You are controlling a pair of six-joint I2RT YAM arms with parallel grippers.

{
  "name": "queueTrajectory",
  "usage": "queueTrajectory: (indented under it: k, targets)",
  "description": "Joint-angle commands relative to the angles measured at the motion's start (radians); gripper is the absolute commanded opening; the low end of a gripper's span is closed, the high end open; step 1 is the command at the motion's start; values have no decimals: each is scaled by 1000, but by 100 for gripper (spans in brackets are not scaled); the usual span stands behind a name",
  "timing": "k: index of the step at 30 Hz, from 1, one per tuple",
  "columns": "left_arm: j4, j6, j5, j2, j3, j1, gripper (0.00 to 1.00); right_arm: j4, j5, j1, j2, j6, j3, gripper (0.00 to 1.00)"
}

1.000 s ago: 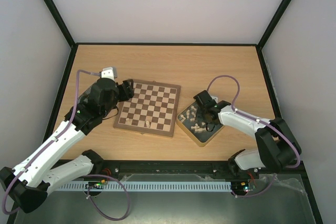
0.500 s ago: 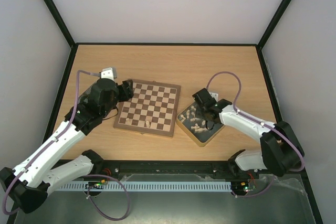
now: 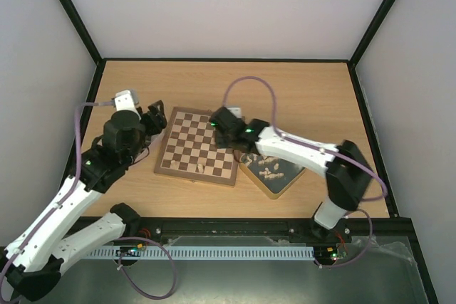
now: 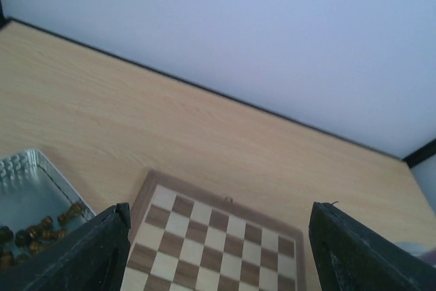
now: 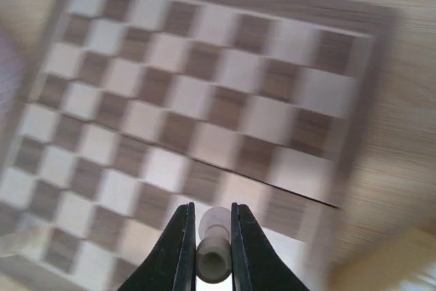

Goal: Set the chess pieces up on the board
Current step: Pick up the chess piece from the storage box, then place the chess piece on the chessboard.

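Our right gripper (image 5: pixel 210 217) is clamped on one pale chess piece (image 5: pixel 214 258), its two dark fingers pressed against the piece's sides; in the wrist view we see a rounded end of the piece between the tips, though we cannot tell which chessman it is; beneath it lies the board (image 5: pixel 204 93), blurred, its cream and brown squares filling most of that view. From above, we find this gripper over the far right part of the board, the right arm reaching in from the right side of the table (image 3: pixel 306 90); just beside the board's right edge sits the gold tin (image 3: pixel 287 184), with a loose heap of pale pieces (image 3: pixel 269 169) lying in it; a few pale chessmen (image 3: pixel 201 168) stand on the board's near rows.

Our left gripper (image 3: pixel 153 120) hangs at the board's left edge with its jaws spread wide and nothing between them; its wrist view looks out between the two left fingers (image 4: pixel 95 250) onto the checkered squares and the mid-brown border; at the lower left of that view we see a silver tray (image 4: pixel 27 182) holding several dark pieces (image 4: pixel 41 226); the tray sits just beside the board, with a strip of bare table between them.
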Motion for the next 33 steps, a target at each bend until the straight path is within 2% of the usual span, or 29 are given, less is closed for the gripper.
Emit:
queueTrajectory:
  k: [1, 10, 14, 19, 33]
  targets:
    - [-19, 8, -131, -68, 75, 6, 74, -6, -6, 112, 196, -61, 227, 3]
    - [-22, -86, -225, -200, 73, 5, 74, -89, -75, 255, 522, -156, 628, 3]
    - [-36, -90, -243, -224, 73, 5, 74, -145, -84, 294, 619, -187, 744, 4]
    - [-55, -100, -248, -232, 69, 6, 74, -203, -87, 307, 683, -204, 822, 4]
    - [-71, -98, -254, -241, 58, 5, 75, -236, -66, 316, 755, -222, 880, 8]
